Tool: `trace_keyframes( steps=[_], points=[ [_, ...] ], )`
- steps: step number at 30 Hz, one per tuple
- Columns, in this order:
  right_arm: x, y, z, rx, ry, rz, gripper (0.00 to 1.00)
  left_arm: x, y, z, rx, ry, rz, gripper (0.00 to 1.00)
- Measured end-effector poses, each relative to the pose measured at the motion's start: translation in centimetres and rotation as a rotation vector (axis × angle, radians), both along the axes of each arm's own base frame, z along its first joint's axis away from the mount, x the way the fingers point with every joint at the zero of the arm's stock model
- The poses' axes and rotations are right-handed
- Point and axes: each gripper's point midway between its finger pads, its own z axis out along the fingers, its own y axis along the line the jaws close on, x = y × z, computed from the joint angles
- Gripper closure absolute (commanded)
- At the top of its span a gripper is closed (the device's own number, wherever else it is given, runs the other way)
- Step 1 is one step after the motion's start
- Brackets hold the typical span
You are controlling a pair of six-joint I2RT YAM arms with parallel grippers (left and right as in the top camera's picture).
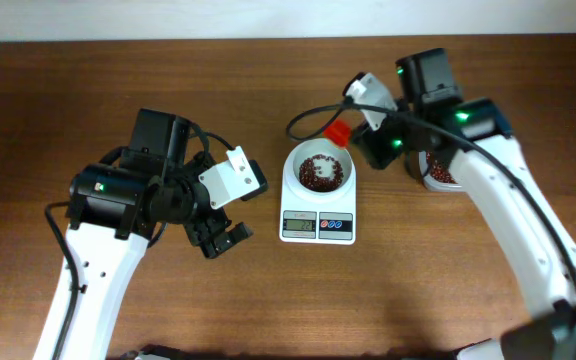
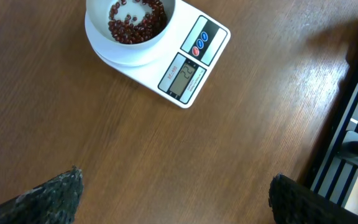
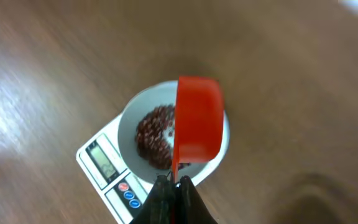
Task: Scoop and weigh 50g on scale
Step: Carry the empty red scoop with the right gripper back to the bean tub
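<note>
Above the bowl (image 1: 291, 165) on the scale (image 1: 318, 228), the right gripper (image 3: 174, 183) clamps a tilted red scoop (image 3: 197, 118). Left of the scale, the left gripper (image 1: 224, 238) hangs spread wide, empty.

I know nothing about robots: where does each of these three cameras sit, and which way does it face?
Overhead: fixed above the table, facing straight down; shows the left arm with its open left tool and the right arm with the right tool.
Left wrist: on the left arm, facing down past its own fingertips at the scale.
Right wrist: on the right arm, facing down along its shut tool at the red scoop over the bowl.
Shared: all three see the scale and its bowl of beans.
</note>
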Motion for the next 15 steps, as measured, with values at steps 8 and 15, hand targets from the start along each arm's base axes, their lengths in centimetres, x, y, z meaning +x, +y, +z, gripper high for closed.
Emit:
trace_keyframes(
  steps=[8,15],
  points=[
    [-1.4,-7.6,5.9,0.012,-0.087,-0.205,0.96,0.0,0.0,0.0,0.0,0.0,0.0,0.01],
    [-1.5,-15.3,3.8,-0.063,0.001,-0.429,0.96,0.0,0.0,0.0,0.0,0.0,0.0,0.01]
  ],
)
